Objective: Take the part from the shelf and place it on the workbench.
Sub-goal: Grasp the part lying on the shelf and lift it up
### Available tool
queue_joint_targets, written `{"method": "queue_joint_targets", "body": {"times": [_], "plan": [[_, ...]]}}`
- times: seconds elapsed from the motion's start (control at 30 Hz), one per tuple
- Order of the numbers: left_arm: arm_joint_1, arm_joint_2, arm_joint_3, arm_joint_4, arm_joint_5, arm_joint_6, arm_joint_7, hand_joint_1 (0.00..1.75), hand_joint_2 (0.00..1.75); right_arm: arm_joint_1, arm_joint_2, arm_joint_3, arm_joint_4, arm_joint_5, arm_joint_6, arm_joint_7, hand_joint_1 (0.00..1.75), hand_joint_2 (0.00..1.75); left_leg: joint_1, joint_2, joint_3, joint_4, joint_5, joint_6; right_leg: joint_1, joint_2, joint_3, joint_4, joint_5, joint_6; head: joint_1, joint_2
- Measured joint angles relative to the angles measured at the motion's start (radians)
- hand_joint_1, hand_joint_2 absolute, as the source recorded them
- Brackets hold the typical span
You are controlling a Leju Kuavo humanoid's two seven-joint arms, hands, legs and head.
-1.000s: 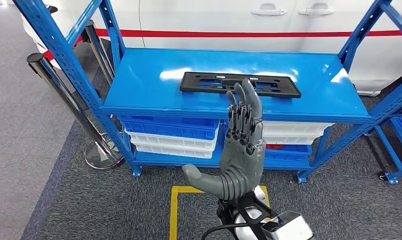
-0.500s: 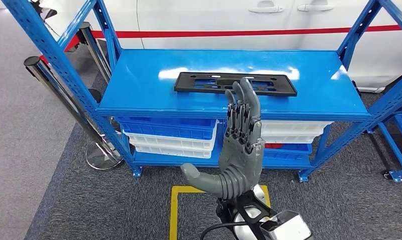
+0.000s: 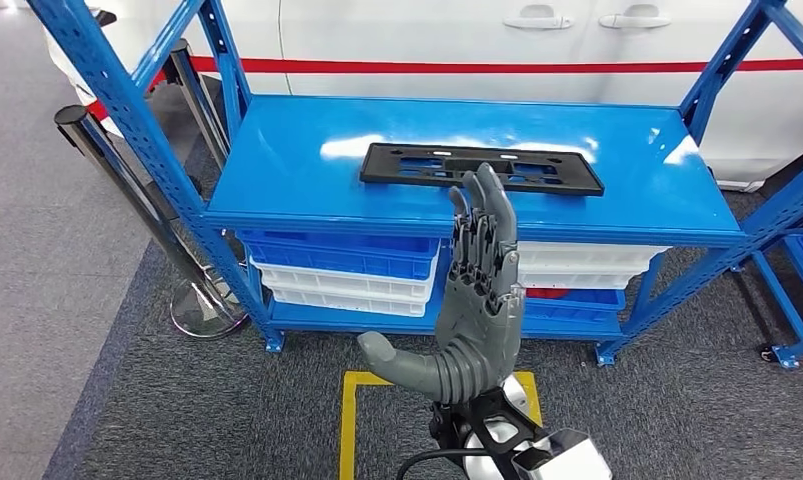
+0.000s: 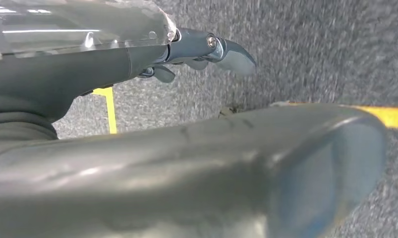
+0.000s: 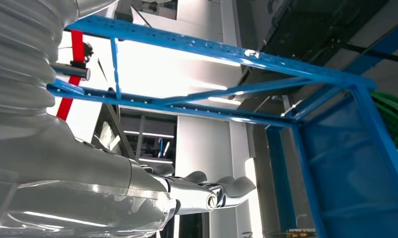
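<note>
Part (image 3: 482, 167) lies flat on the top deck of the blue shelf (image 3: 277, 170), near the front edge, untouched. It looks like a long, thin, stiff plastic frame with cutouts, probably light; taking hold near the middle of a long edge should keep it level. Right hand (image 3: 477, 290) is raised, released, fingers straight, holding nothing. Left hand (image 4: 197, 163) hangs low over carpet; cannot tell its state.

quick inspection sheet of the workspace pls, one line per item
surface: blue shelf top, glossy, bearing one part
job's things: black flat part lies flat on the shelf top, untouched
clutter: blue and white bins stacked on the tier below
hands: right hand raised before the shelf, fingers straight, holding nothing; left hand over carpet, grip unclear
cables: black cable at the right wrist
surroundings: white car, steel post, yellow floor marking
</note>
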Motion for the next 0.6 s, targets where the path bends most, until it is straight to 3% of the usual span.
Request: {"method": "queue_joint_targets", "body": {"times": [0.1, 0.13, 0.17, 0.2, 0.27, 0.33, 0.43, 0.5, 0.6], "plan": [[-0.002, 0.000, 0.000, 0.000, 0.001, 0.001, 0.000, 0.00, 0.00, 0.003, -0.005, 0.003, 0.000, -0.007, -0.004, 0.000, 0.00, 1.75, 0.001, 0.002, 0.000, -0.003, 0.003, 0.009, -0.004, 0.000, -0.084, 0.178, -0.088, 0.012, 0.000, 0.000], [-0.001, 0.000, 0.000, 0.000, 0.001, 0.001, 0.000, 0.00, 0.00, 0.005, -0.007, 0.004, 0.000, -0.009, -0.006, 0.000, 0.00, 1.75, 0.000, 0.002, -0.001, -0.003, 0.003, 0.009, -0.006, 0.000, -0.108, 0.225, -0.101, 0.015, 0.000, 0.000], [-0.001, 0.000, 0.000, 0.000, 0.001, 0.001, 0.000, 0.00, 0.00, 0.006, -0.009, 0.004, 0.000, -0.010, -0.007, 0.000, 0.00, 1.75, 0.000, 0.001, -0.001, -0.002, 0.003, 0.009, -0.007, 0.000, -0.116, 0.240, -0.097, 0.016, 0.000, 0.000], [0.000, 0.000, 0.000, 0.000, 0.001, 0.001, 0.000, 0.00, 0.00, 0.006, -0.010, 0.004, 0.000, -0.010, -0.008, 0.000, 0.00, 1.75, 0.001, 0.001, 0.000, -0.002, 0.002, 0.008, -0.008, 0.000, -0.104, 0.215, -0.073, 0.016, 0.001, 0.000], [-0.001, 0.000, 0.000, 0.000, 0.001, 0.001, 0.000, 0.00, 0.00, 0.006, -0.012, 0.005, 0.000, -0.010, -0.009, 0.000, 0.00, 1.75, 0.001, -0.001, 0.002, 0.000, 0.000, 0.004, -0.009, 0.000, -0.041, 0.087, -0.007, 0.011, 0.001, 0.000], [-0.001, 0.000, 0.000, 0.000, 0.001, 0.001, 0.000, 0.00, 0.00, 0.005, -0.012, 0.007, 0.000, -0.011, -0.008, 0.000, 0.00, 1.75, -0.003, -0.002, 0.001, 0.003, -0.003, -0.005, -0.005, 0.000, 0.008, -0.016, 0.026, 0.002, 0.000, 0.000], [-0.002, 0.000, 0.000, 0.000, 0.002, 0.001, -0.002, 0.00, 0.00, 0.004, -0.013, 0.009, 0.000, -0.012, -0.004, 0.000, 0.00, 1.75, -0.003, -0.001, 0.000, 0.001, -0.005, -0.023, -0.001, 0.002, 0.015, -0.039, 0.027, -0.015, -0.001, 0.000], [-0.002, 0.000, 0.000, 0.000, 0.002, 0.001, -0.003, 0.00, 0.00, 0.004, -0.013, 0.010, 0.000, -0.012, -0.003, 0.000, 0.00, 1.75, -0.001, -0.001, -0.013, 0.033, -0.030, -0.032, -0.005, 0.001, 0.020, -0.049, 0.031, -0.029, -0.001, 0.000], [-0.001, 0.000, 0.000, 0.000, 0.002, 0.001, -0.003, 0.00, 0.00, 0.003, -0.013, 0.012, 0.000, -0.012, -0.001, 0.000, 0.00, 1.75, 0.002, 0.000, -0.091, 0.209, -0.120, -0.040, -0.003, -0.003, 0.023, -0.052, 0.032, -0.040, -0.002, 0.000]]}}
